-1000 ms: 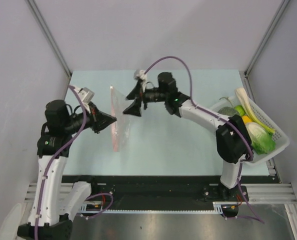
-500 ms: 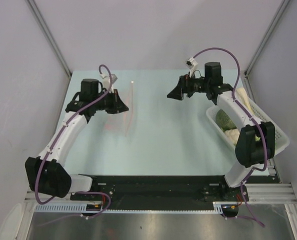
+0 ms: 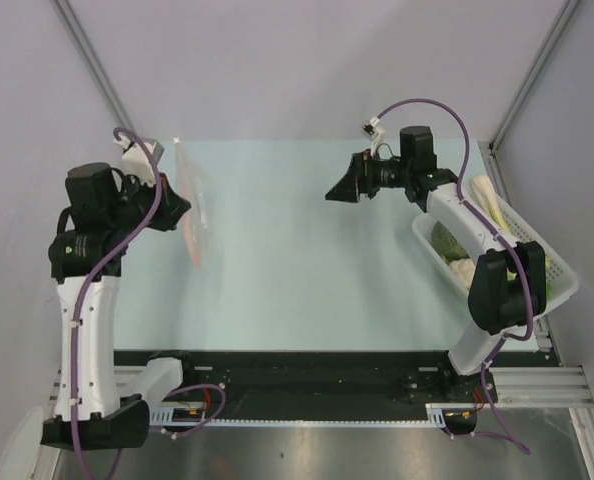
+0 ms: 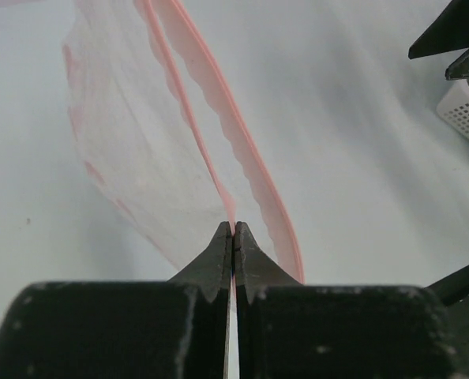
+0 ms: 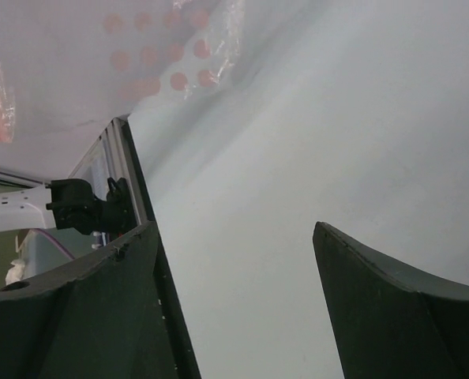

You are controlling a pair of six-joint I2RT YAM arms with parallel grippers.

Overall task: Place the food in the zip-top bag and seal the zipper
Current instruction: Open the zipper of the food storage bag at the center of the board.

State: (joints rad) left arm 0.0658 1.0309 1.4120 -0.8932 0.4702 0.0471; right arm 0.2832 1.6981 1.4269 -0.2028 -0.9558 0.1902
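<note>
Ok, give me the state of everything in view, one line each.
zip-top bag, held up by one lip, empty.
zipper, unsealed, lips parted.
left claw, shut on the zip-top bag's lip.
right claw, open, empty.
food, in the basket, none bagged.
basket, upright at the table's right side.

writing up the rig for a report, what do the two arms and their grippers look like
The left arm and right arm have white links joined by bulky black joints, with a purple cable looping along each. Each ends in a black two-finger gripper: the left gripper shows fingers tapering to points, the right gripper shows broad dark wedges.
</note>
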